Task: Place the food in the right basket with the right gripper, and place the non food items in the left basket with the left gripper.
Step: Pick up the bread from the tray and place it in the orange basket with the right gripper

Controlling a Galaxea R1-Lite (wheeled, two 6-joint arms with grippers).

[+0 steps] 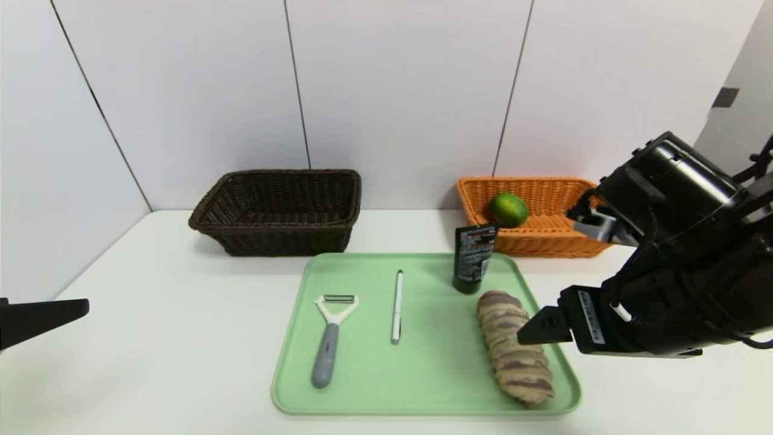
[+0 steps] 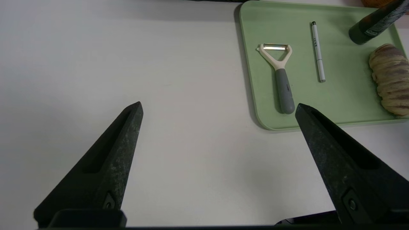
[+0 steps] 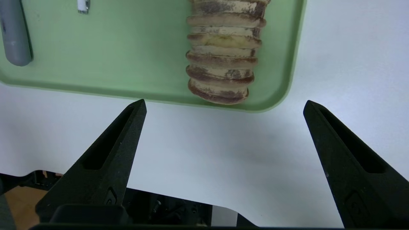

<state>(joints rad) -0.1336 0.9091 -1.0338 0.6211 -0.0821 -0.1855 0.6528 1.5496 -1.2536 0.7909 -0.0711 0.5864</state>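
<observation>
Lime (image 1: 508, 209) in orange basket (image 1: 543, 244). Bread (image 1: 515, 347) on tray (image 1: 423, 403), my next pick, I judge. Right gripper (image 3: 225, 101) spread wide, nothing held; needs centring over loaf, then lowering. Left gripper (image 2: 219, 103) wide, empty, idle beside tray.

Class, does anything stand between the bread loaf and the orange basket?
Nothing visible blocks the bread loaf from above; the black tube stands near its far end, slightly left of the line to the orange basket.
</observation>
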